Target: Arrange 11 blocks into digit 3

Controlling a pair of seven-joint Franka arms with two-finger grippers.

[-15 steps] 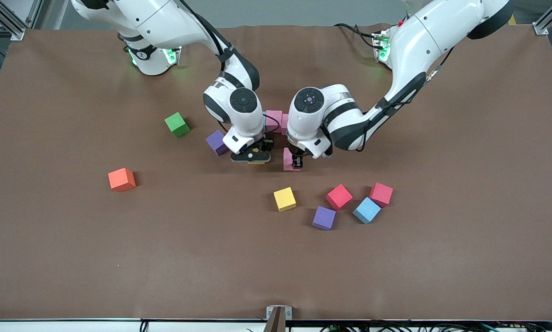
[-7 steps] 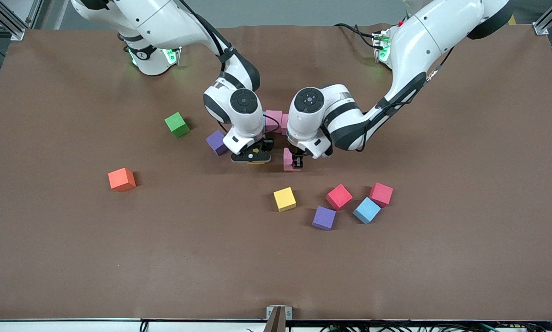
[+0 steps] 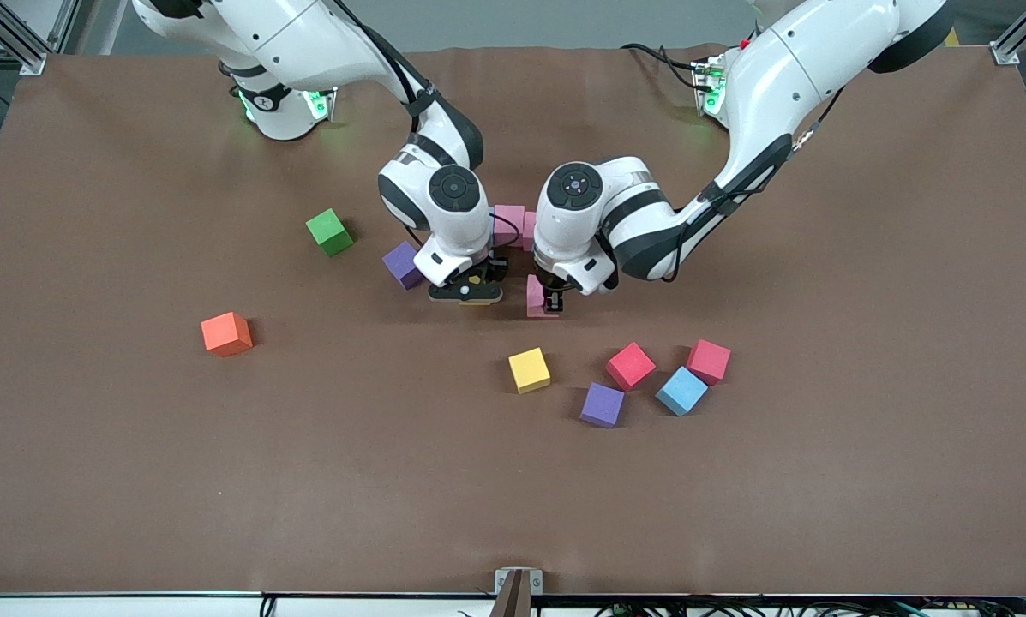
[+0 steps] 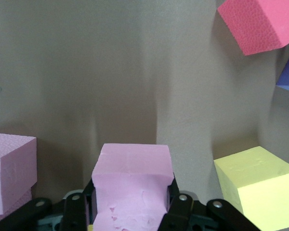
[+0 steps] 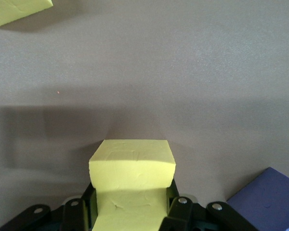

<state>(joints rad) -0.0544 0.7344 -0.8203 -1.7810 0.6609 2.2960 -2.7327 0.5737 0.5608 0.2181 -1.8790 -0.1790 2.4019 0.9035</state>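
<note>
My left gripper (image 3: 552,302) is shut on a pink block (image 3: 535,294), low over the table's middle; the left wrist view shows the block (image 4: 132,163) squeezed between the jaws. My right gripper (image 3: 468,294) is shut on a yellow block (image 5: 132,166), beside a purple block (image 3: 403,263). Two pink blocks (image 3: 510,221) lie side by side between the two wrists. Nearer the front camera lie a yellow block (image 3: 529,370), two reddish blocks (image 3: 630,366) (image 3: 708,361), a light blue block (image 3: 681,390) and a purple block (image 3: 603,404).
A green cube (image 3: 329,231) and an orange cube (image 3: 226,333) lie toward the right arm's end of the brown table (image 3: 864,480). Both arms lean in close together over the middle. A small metal bracket (image 3: 518,583) sits at the table's near edge.
</note>
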